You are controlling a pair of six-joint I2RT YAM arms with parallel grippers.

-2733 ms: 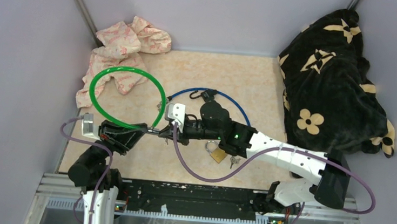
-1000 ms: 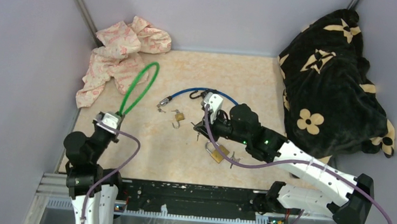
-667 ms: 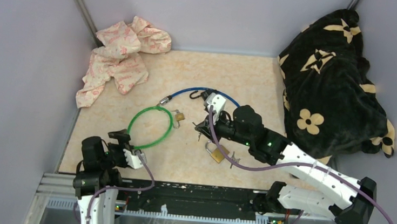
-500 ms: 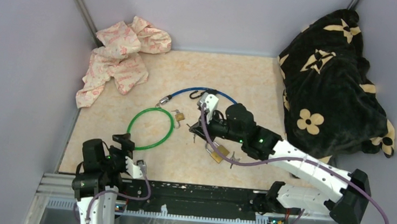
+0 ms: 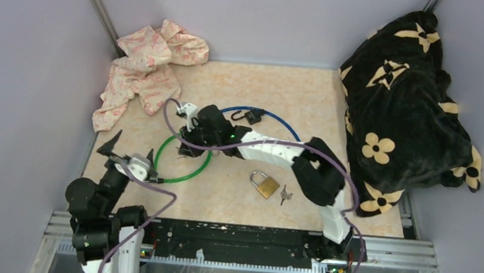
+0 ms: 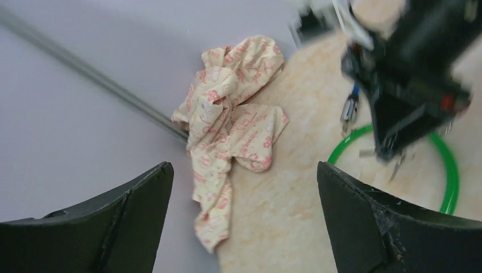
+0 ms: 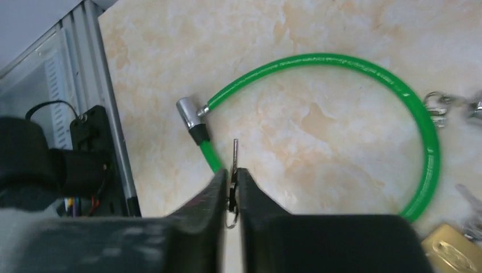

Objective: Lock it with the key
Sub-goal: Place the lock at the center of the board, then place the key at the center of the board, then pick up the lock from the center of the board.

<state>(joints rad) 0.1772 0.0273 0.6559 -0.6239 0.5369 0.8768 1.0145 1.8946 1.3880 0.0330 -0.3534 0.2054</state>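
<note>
**Left to right.** The pink cloth (image 5: 145, 68) lay crumpled in the far left corner of the table (image 5: 263, 85). The left gripper (image 5: 129, 156) hovered over the near left edge with its jaws spread wide. In its wrist view the two black fingers (image 6: 119, 219) framed the cloth, holding and touching nothing.

Just to its right, the green cable (image 5: 184, 180) lay in a loop on the table. The right gripper (image 7: 233, 181), reaching across from the right, hung over that loop with its jaws pressed together on a small silver key (image 7: 235, 152). The blade projected beyond the fingertips, its tip held above the loop. It was not touching the cable. A small brass lock (image 7: 450, 245) showed at the lower right corner of the right wrist view, just outside the loop.

Further right, the blue cable (image 5: 288, 123) arced behind the right arm, carrying a black fitting (image 5: 253, 116). The brass padlock (image 5: 265, 185) lay flat near the front edge, well apart from the held key, with loose keys (image 5: 285, 195) just beside it. Any marking on either lock was too small to read. The black blanket (image 5: 408, 98), patterned with cream flowers, filled the far right.
</note>
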